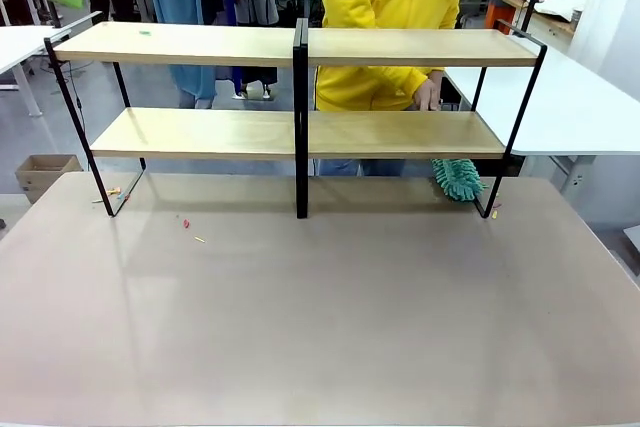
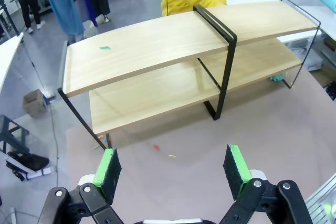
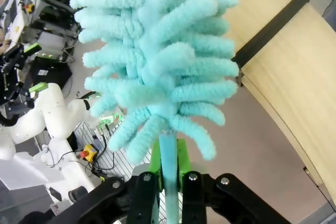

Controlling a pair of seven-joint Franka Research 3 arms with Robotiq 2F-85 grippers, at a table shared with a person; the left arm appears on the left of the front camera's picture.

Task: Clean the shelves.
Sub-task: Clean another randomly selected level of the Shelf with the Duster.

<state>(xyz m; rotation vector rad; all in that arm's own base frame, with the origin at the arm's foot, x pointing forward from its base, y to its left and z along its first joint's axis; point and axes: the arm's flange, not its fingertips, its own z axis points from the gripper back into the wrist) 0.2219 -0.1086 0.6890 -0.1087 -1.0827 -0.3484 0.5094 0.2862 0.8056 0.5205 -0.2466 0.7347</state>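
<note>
Two grippers | left gripper point(image 2: 172, 170) spread, empty | right gripper point(image 3: 169, 162) clenched on teal duster point(image 3: 157, 56) handle | shelves point(image 1: 400, 134) far-centre on table point(image 1: 320, 327) | risk: duster snags black frame point(image 1: 300, 117), rack shoves toward person point(image 1: 390, 7)

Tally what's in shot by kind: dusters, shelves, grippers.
teal dusters: 2 (held duster, loose duster below the lower board)
shelves: 2
grippers: 2 (left gripper, right gripper)
total: 6
</note>
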